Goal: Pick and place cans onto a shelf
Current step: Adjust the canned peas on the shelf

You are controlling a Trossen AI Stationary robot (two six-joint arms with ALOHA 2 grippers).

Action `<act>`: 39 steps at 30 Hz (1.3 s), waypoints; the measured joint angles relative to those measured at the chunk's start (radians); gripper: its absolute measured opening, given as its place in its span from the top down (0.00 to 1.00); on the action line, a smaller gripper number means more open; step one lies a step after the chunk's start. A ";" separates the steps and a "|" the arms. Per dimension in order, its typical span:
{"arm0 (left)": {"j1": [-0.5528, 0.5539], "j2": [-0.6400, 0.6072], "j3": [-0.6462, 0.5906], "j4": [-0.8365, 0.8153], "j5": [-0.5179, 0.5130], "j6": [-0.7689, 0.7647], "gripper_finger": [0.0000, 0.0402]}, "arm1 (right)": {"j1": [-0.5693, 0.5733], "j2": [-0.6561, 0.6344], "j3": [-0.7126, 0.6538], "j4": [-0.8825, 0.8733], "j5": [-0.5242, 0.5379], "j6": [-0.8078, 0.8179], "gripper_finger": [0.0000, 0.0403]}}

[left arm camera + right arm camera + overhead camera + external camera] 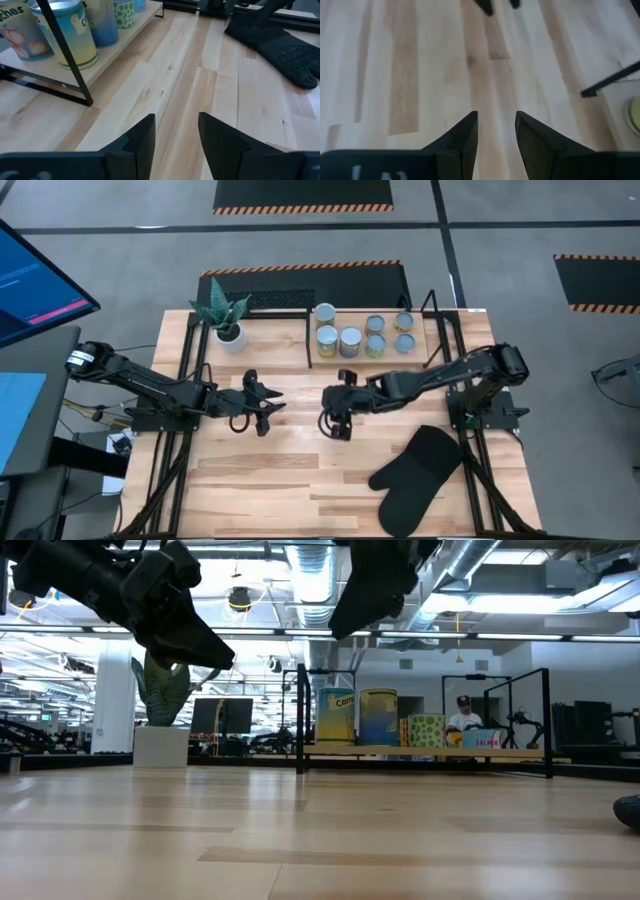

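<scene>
The cans [350,338] on the shelf [432,308] at twelve o'clock look hard and slippery, best grabbed round the sides; both jaws hang open, holding nothing.

Table [300,480]: pale wood planks, smooth, satin sheen. Shelf [312,330]: thin black metal bars, light wood base. Cans [350,338] on the shelf: metal, shiny tops, glossy printed labels. Oven mitt [415,470] near the front right of the table: matt black, textured grip.
</scene>
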State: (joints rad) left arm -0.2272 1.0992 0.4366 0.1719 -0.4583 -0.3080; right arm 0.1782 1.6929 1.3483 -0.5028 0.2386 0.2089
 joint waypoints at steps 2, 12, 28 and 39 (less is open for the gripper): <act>0.000 0.000 0.000 0.000 -0.003 0.000 0.65 | -0.020 0.000 0.001 -0.009 -0.001 0.000 0.62; 0.000 0.000 0.000 -0.001 -0.088 0.001 0.65 | -0.090 0.000 0.001 -0.009 -0.005 0.001 0.61; 0.000 0.000 0.000 -0.002 -0.089 0.001 0.65 | -0.096 0.000 0.001 0.068 -0.006 0.002 0.62; 0.000 0.000 0.000 -0.004 -0.090 0.001 0.65 | -0.166 -0.016 0.002 -0.020 0.182 -0.259 0.65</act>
State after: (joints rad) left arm -0.2272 1.0992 0.4366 0.1674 -0.5488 -0.3069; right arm 0.0118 1.6768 1.3500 -0.5231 0.4211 -0.0501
